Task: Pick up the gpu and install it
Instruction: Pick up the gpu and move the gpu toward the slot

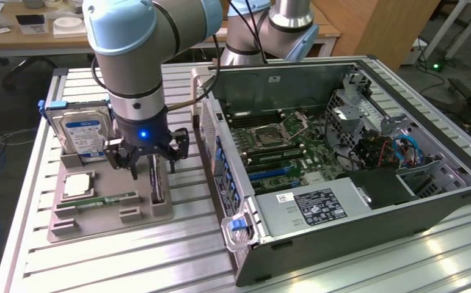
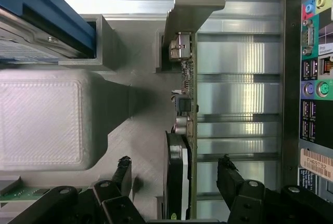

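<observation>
Gripper (image 1: 154, 171) wide open, parked right over the gpu (image 1: 159, 190)

Its fingers (image 2: 124, 171) sit one on each side of the card with gaps showing, so nothing is gripped. The gpu stands on edge in a slot of the grey holder (image 1: 105, 223), which sits toward the counter (image 1: 121, 262) edge on the exterior view's left. The same holder has a blue-labelled hard drive (image 1: 84, 135) standing upright just beside the gripper and a RAM stick (image 1: 105, 200) standing on its long edge. The open PC case (image 1: 341, 207) takes up the counter's other side.
</observation>
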`<state>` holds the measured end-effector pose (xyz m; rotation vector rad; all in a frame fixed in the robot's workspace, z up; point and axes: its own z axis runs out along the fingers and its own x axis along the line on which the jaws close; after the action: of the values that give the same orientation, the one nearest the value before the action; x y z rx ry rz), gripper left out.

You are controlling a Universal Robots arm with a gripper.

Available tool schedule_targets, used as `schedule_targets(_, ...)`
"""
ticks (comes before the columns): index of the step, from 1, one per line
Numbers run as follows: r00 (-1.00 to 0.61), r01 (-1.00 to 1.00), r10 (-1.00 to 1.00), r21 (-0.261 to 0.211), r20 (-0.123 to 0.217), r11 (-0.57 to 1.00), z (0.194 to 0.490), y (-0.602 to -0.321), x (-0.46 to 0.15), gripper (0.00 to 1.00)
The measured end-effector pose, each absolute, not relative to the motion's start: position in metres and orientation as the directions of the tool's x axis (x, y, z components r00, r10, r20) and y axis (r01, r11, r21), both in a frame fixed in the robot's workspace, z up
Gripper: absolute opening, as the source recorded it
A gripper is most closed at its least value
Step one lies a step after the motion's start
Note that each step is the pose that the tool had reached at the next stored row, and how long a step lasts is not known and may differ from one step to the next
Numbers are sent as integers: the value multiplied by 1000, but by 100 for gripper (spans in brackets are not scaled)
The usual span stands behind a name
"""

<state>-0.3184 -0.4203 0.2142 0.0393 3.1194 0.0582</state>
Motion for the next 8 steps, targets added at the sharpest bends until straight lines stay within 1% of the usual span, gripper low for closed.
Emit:
schedule_targets(2,-999,25,26,38,-21,999,214,-420,-318,75)
schedule_targets(4,-999,25,26,38,-21,999,214,-420,-318,63)
schedule_targets(6,-999,25,26,38,-21,999,214,-420,-318,63)
schedule_targets(8,-999,25,26,38,-21,999,214,-420,-318,51)
